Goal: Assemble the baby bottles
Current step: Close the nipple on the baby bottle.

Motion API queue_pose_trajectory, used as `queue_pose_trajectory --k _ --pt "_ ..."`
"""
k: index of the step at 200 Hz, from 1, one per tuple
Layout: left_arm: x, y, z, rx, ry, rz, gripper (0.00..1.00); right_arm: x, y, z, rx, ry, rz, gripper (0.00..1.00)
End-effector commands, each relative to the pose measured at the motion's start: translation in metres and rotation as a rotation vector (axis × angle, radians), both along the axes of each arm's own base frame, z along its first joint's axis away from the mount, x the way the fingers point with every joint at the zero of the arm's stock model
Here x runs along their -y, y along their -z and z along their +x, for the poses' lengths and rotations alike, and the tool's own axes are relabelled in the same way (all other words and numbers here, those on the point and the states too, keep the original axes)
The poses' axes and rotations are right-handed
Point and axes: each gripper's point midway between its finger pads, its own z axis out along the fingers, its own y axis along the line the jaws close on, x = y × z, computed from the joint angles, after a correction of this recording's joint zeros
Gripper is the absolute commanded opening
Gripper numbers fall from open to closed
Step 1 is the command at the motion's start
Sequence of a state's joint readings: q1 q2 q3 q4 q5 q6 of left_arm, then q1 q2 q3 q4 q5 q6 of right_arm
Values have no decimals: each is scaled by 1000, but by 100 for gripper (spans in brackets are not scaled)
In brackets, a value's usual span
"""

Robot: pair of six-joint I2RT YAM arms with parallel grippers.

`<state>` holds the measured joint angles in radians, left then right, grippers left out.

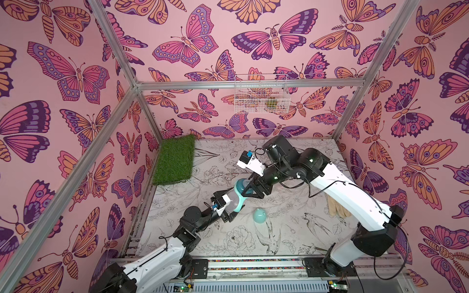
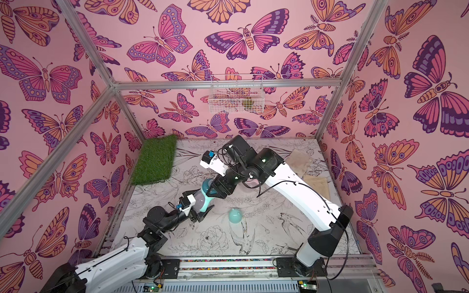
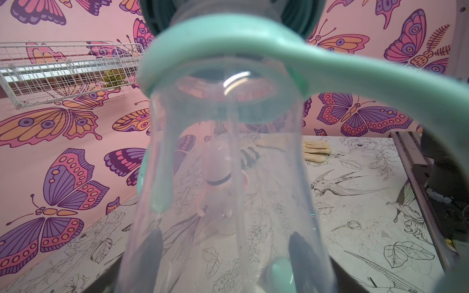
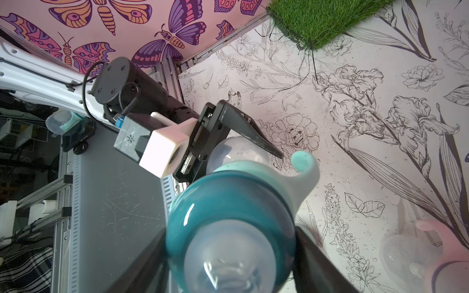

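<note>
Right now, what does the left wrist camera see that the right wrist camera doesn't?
Only the left wrist view shows the white wire basket on the wall and the beige gloves. Only the right wrist view shows the grass mat and the left arm itself. Both show the teal bottle up close, its teal handle ring and the flower-printed table.

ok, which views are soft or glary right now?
Left wrist: bottle fills the frame, out of focus, with a glare streak at its neck. Right wrist: collar blurred up close, table print sharp. Both top views: even light, no glare, cap sharp.
</note>
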<state>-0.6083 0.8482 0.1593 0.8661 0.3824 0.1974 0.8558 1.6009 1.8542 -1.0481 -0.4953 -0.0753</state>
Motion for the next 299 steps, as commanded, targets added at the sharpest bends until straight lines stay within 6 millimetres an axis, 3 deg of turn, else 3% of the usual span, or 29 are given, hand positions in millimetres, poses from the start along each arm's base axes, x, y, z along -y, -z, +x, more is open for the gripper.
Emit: queue_pose_trajectory --k 1,59,64,78,158,171,246,299 --pt "1 -28 -3 79 8 -51 0 2 9 2 2 5 -22 29" --pt "0 -27 -3 79 -1 -47 0 12 10 22 12 86 -15 27" --pt "0 -28 -2 80 -1 -48 0 16 -1 19 31 89 12 27" --pt "0 -27 -2 79 1 -47 0 15 -4 18 22 83 26 27" --pt "6 -27 -2 81 24 -27 0 10 2 -4 -78 -14 46 27" --pt "8 -26 -2 78 33 -21 0 6 14 0 -99 -14 22 27" --pt "11 -29 -2 89 33 -7 0 8 26 2 -116 -7 -20 27" --pt "4 -34 6 120 -32 -9 0 -3 27 4 -174 32 46 24"
